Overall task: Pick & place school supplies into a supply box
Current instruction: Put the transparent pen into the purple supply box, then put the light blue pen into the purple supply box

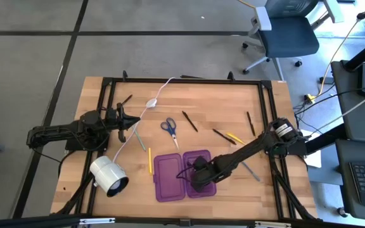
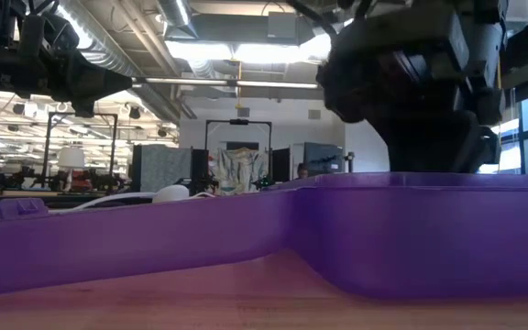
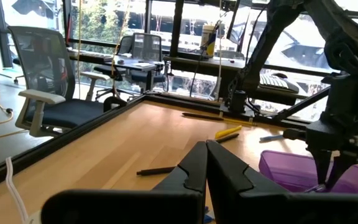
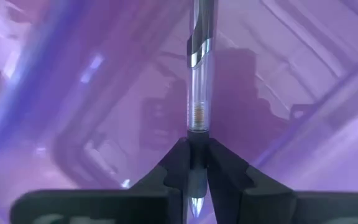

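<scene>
The purple supply box (image 1: 170, 180) lies open near the table's near edge, and its wall (image 2: 383, 238) fills the low view. My right gripper (image 1: 197, 174) reaches down into its right half, shut on a clear pen with a dark cap (image 4: 196, 93). My left gripper (image 1: 122, 120) hovers shut and empty at the table's left. Blue-handled scissors (image 1: 170, 130), a yellow pencil (image 1: 149, 159), a grey-green pencil (image 1: 141, 140), dark pens (image 1: 189, 121) (image 1: 224, 136) (image 1: 250, 123), a yellow pen (image 1: 235, 137) and a grey pen (image 1: 251, 170) lie flat on the wood. My right gripper (image 4: 196, 168) pinches the pen between its two fingers near the writing end (image 4: 196, 127); the tip (image 4: 196, 205) pokes out behind the fingers. The fingers come from above, pointing down, and lie across the pen. Its capped length reaches out over the box's floor; whether it touches, I cannot tell.
A white cylindrical lamp (image 1: 109, 176) lies on its side at the near left, its white cable and oval switch (image 1: 151, 102) running toward the far edge. A black frame (image 1: 182, 80) rims the table. Bare wood lies in the far middle. An office chair (image 1: 287, 35) stands beyond.
</scene>
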Tool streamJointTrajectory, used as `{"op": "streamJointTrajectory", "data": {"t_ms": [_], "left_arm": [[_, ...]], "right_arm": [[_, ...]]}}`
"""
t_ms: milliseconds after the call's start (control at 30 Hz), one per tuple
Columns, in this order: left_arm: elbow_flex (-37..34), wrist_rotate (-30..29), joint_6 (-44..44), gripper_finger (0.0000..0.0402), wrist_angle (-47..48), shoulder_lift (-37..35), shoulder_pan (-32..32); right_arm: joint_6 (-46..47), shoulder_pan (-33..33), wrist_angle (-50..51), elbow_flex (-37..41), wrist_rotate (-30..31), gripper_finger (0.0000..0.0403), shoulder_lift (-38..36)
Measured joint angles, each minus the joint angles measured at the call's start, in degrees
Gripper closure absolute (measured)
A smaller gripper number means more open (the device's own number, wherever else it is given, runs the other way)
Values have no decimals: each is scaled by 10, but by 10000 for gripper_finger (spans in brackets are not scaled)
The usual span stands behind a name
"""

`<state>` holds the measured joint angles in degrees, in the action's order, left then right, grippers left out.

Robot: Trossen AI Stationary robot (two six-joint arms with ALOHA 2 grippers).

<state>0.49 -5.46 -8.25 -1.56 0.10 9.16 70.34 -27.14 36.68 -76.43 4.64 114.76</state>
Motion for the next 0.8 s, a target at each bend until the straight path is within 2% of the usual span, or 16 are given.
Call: {"op": "streamJointTrajectory", "data": {"t_ms": [300, 667, 800], "left_arm": [[0, 1, 0, 398, 0, 0, 0], [0, 1, 0, 398, 0, 0, 0], [0, 1, 0, 398, 0, 0, 0]], "right_arm": [[-1, 0, 2, -4, -18, 350, 1], [-3, 0, 23, -3, -18, 279, 0], [-3, 1, 41, -3, -10, 261, -22]]}}
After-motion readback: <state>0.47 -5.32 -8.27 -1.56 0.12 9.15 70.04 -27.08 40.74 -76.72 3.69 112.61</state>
